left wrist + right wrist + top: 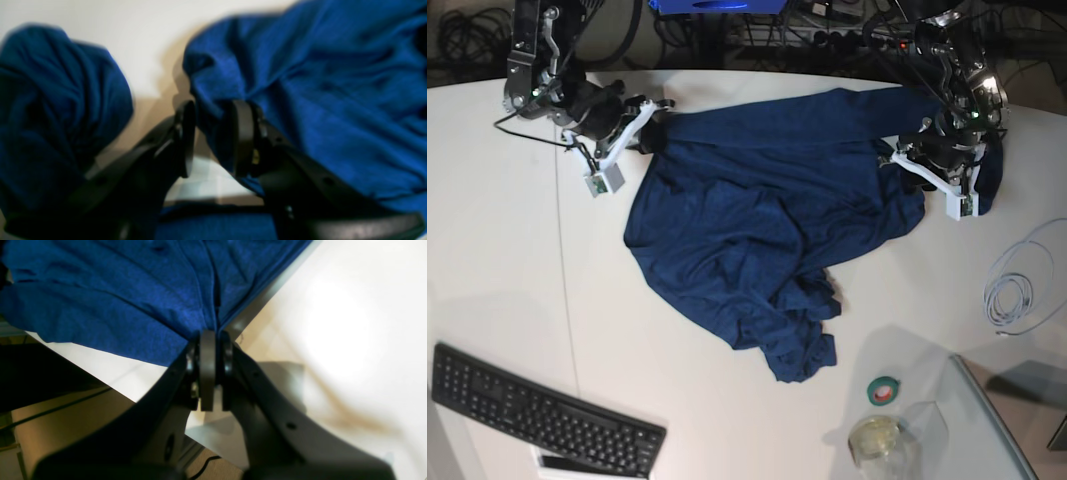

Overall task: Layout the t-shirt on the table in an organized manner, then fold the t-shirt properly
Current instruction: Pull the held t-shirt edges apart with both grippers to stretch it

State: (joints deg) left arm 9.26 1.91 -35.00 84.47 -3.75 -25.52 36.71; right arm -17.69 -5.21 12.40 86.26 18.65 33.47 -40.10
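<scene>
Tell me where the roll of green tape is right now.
In the base view the roll of green tape lies on the table at lower right, just above the clear cup and right of the t-shirt's bottom tip.

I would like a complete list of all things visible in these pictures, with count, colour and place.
t-shirt: one, dark navy, crumpled mid-table
table: one, white, under everything
keyboard: one, black, near-left edge in base view
tape roll: one, green, near the jar
jar: one, clear, near edge
cable coil: one, white, base view's right
left gripper: black, jaws apart around a shirt fold
right gripper: black, shut on the shirt edge
</scene>
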